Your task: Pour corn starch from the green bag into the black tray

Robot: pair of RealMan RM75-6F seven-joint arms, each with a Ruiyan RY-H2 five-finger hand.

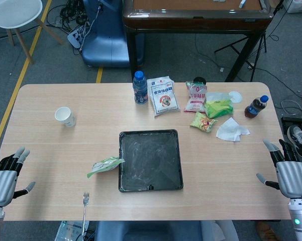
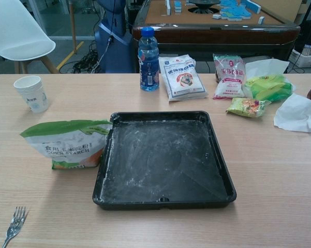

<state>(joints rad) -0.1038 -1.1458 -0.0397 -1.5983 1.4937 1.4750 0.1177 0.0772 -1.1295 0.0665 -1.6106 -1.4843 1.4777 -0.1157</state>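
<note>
The green and white corn starch bag [image 1: 105, 165] [image 2: 67, 143] stands upright against the left wall of the black tray [image 1: 125, 165] [image 2: 163, 200]. A thin white dusting coats the tray's floor. My left hand [image 1: 5, 175] hovers off the table's left edge, fingers apart and holding nothing. My right hand [image 1: 289, 173] hangs off the right edge, fingers also spread and empty. Both hands are far from the bag and tray, and neither shows in the chest view.
A paper cup [image 1: 65, 116] stands at the left. At the back are a water bottle [image 1: 139, 88], a white flour bag [image 1: 162, 95], snack packets [image 1: 196, 96], a green packet [image 1: 218, 107], a tissue [image 1: 231, 129] and a dark drink bottle [image 1: 255, 106]. A fork [image 1: 84, 208] lies at the front edge.
</note>
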